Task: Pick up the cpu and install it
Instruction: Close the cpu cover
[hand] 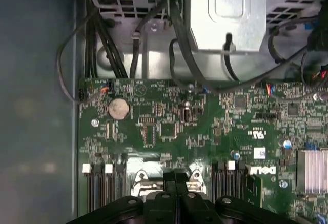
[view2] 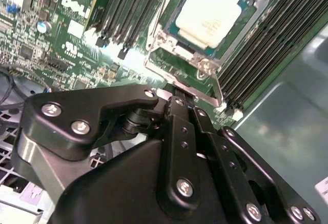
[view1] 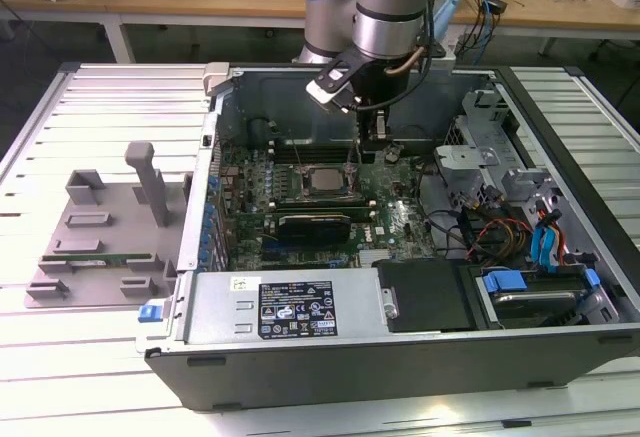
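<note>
The cpu (view1: 322, 179) (view2: 209, 11) lies flat in the motherboard socket, silver top up, with a thin green rim and a metal socket frame (view2: 202, 78) around it. In the exterior view my gripper (view1: 370, 145) hangs inside the open computer case, just to the right of the socket and close above the board. Its black fingers (view2: 177, 112) are pressed together with nothing between them. In the second wrist view their tips (view2: 183, 100) rest at the edge of the socket frame. In the first wrist view the gripper (hand: 176, 175) meets the frame's bright metal edge (hand: 138, 177).
Black memory slots (view2: 130, 8) flank the socket on both sides. Black cables (hand: 179, 39) and a metal drive cage (hand: 228, 14) stand beyond the board. A grey fixture plate (view1: 100, 247) lies on the table at the exterior view's left. The case walls (view1: 300, 357) enclose the board.
</note>
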Robot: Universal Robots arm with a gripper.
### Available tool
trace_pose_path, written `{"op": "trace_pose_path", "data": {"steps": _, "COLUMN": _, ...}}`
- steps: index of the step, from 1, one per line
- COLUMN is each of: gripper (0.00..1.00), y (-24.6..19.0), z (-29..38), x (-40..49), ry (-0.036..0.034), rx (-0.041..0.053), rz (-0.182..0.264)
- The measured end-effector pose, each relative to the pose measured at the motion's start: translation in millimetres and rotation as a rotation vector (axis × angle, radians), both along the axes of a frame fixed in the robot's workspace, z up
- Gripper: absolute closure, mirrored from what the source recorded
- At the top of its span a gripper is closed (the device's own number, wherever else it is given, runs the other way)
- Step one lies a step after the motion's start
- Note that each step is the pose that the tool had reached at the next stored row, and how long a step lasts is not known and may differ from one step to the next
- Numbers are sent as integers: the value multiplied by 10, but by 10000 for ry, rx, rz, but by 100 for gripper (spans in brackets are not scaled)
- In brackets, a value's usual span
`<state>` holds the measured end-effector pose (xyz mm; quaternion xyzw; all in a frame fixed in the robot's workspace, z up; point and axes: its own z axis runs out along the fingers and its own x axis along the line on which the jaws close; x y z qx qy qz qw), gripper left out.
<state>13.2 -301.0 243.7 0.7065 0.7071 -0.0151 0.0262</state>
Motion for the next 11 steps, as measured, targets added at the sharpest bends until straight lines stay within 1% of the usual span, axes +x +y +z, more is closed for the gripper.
{"op": "trace_pose_path", "data": {"steps": 3, "gripper": 89, "y": 0, "z": 0, "x": -70, "ry": -21, "rx": 1, "rz": -1}}
{"op": "trace_pose_path", "data": {"steps": 5, "gripper": 89, "y": 1, "z": -1, "x": -160, "ry": -54, "rx": 3, "rz": -1}}
{"op": "trace_pose_path", "data": {"steps": 6, "gripper": 89, "y": 0, "z": 0, "x": -185, "ry": -62, "rx": 0, "rz": 0}}
{"op": "trace_pose_path", "data": {"steps": 8, "gripper": 89, "y": 0, "z": 0, "x": -202, "ry": -64, "rx": 0, "rz": 0}}
{"op": "trace_pose_path", "data": {"steps": 9, "gripper": 89, "y": 0, "z": 0, "x": -203, "ry": -54, "rx": 0, "rz": 0}}
{"op": "trace_pose_path", "data": {"steps": 10, "gripper": 89, "y": 0, "z": -2, "x": -204, "ry": 84, "rx": 0, "rz": 1}}
{"op": "trace_pose_path", "data": {"steps": 11, "gripper": 89, "y": 0, "z": -5, "x": -203, "ry": 160, "rx": 1, "rz": 0}}
